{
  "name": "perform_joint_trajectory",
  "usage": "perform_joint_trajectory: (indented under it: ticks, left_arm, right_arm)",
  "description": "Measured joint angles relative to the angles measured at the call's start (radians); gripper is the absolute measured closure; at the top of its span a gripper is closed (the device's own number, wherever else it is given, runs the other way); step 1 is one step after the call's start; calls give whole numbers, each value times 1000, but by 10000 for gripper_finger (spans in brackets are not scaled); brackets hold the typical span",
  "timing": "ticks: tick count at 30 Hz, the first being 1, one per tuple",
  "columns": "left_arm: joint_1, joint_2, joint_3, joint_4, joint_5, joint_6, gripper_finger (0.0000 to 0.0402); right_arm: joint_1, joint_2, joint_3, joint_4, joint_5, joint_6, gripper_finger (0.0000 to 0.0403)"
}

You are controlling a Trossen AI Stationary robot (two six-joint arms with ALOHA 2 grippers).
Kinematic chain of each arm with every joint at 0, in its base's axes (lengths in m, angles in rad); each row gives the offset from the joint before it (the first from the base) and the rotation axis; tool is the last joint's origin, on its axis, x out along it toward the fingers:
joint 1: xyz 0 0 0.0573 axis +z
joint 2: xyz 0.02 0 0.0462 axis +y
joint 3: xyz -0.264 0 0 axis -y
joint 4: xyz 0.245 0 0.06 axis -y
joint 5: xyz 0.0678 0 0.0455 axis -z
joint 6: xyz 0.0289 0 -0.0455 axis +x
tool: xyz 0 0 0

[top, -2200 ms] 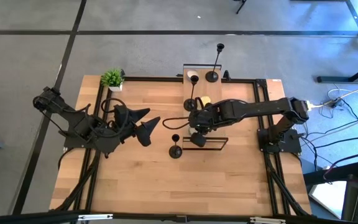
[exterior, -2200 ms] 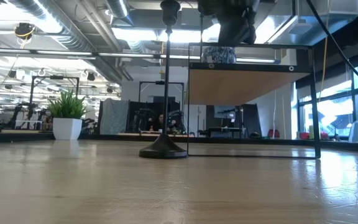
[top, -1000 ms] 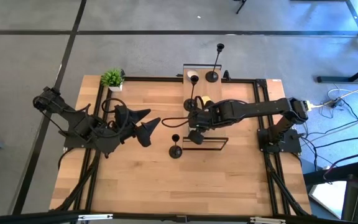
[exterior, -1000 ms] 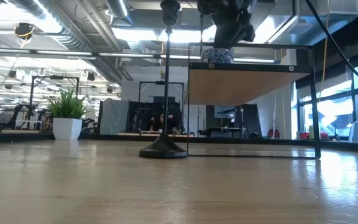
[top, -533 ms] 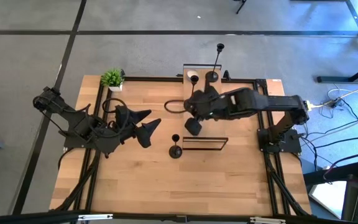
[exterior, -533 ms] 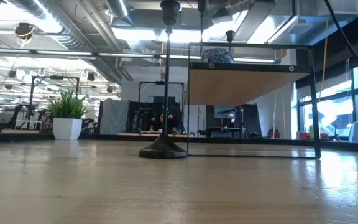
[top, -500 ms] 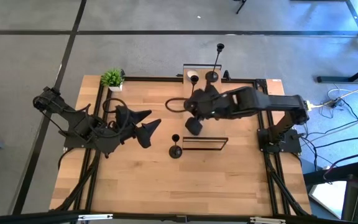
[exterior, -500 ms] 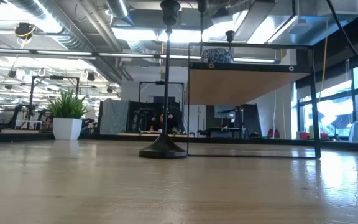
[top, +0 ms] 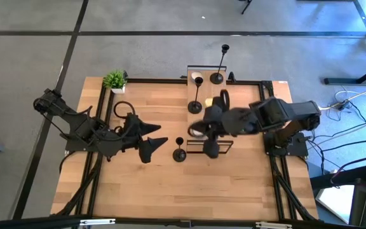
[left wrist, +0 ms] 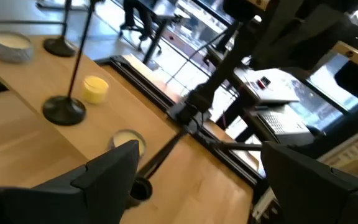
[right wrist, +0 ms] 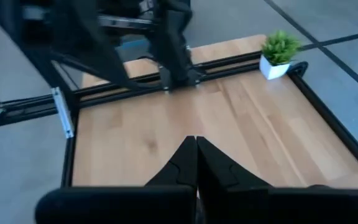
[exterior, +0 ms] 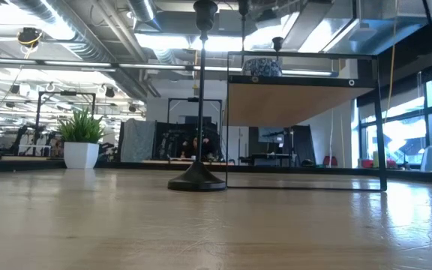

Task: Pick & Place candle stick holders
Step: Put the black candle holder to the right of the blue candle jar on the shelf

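Black metal candle stick holders [top: 180, 150] stand untouched on the wooden worktop [top: 132, 184]. Right claw [top: 211, 150] hovers clamped shut, empty; left claw [top: 146, 151] gapes wide. A careless sweep could topple the short holder.

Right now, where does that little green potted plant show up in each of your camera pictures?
High view: the potted plant stands on the wooden table top's upper left corner.
Low view: potted plant at the left, far across the table.
Right wrist view: potted plant on a far corner, upper right.
Left wrist view: not in it.
Shared landmark: the wooden table top.
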Motion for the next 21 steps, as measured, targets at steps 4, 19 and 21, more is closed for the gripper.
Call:
perform_joint_trajectory:
  ticks: [4,19,21]
  left_arm:
    - [0,0,0,0,15,-11,68]
    - [0,0,0,-1,65,-54,68]
    - [0,0,0,-1,72,-61,68]
  right_arm:
    - [66,-2,0,-41,66,29,403]
    - [228,-53,0,-351,77,161,403]
    - [248,-53,0,-371,67,171,403]
